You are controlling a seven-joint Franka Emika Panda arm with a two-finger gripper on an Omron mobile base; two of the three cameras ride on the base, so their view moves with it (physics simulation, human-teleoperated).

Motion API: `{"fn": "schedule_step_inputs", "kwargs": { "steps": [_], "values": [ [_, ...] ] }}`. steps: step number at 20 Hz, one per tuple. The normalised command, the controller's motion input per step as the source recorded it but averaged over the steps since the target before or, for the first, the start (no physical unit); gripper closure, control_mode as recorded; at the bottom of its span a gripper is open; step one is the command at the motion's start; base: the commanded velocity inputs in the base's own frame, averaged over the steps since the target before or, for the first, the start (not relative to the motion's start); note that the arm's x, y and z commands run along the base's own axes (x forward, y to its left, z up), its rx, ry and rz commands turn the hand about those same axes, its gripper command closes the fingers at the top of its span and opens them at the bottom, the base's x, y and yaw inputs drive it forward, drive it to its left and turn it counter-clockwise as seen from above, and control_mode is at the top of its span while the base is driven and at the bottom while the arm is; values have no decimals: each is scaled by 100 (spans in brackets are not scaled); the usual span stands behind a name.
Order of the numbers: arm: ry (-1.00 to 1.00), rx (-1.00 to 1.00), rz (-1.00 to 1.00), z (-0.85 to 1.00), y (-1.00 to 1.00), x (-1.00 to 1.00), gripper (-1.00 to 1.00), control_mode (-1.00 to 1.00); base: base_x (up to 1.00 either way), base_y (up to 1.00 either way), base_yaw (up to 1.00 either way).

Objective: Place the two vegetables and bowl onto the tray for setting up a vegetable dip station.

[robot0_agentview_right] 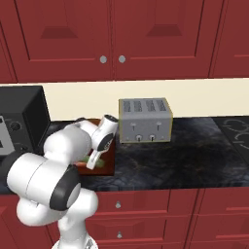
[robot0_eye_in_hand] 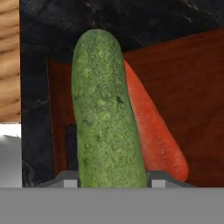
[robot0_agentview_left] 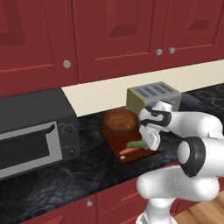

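The green cucumber [robot0_eye_in_hand: 105, 113] stands between my fingertips in the hand view, and my gripper [robot0_eye_in_hand: 111, 181] is shut on it. Right behind it the orange-red carrot [robot0_eye_in_hand: 153, 131] lies on the reddish-brown tray [robot0_eye_in_hand: 188, 87]. From the left base view, the cucumber [robot0_agentview_left: 136, 143] hangs just above the tray [robot0_agentview_left: 114, 140] at my gripper [robot0_agentview_left: 148, 142], with the carrot [robot0_agentview_left: 128, 150] beside it near the tray's front end. The brown wooden bowl [robot0_agentview_left: 119, 120] sits on the tray's far end. In the right base view my gripper [robot0_agentview_right: 92, 163] is low over the tray [robot0_agentview_right: 108, 155], largely hidden by the arm.
A silver toaster [robot0_agentview_left: 153, 95] stands just right of the tray, also seen as the toaster [robot0_agentview_right: 145, 120]. A black microwave [robot0_agentview_left: 35, 131] sits at the left on the dark counter. Red cabinets hang above. The counter's front edge lies close to the tray's near end.
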Motion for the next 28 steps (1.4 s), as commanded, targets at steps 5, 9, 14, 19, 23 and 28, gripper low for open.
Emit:
{"fn": "schedule_step_inputs", "kwargs": {
  "steps": [5,9,14,19,23,28],
  "values": [
    [0,0,0,-17,3,0,100,-100,0,0,0],
    [0,0,0,-17,0,0,100,-100,0,0,0],
    [0,0,0,-15,0,0,100,-100,0,0,0],
    [0,0,0,-11,3,0,100,-100,0,0,0],
    [0,0,0,-12,6,0,-100,-100,0,0,0],
    [1,0,0,-12,4,-5,-100,-100,0,0,0]
  ]
}}
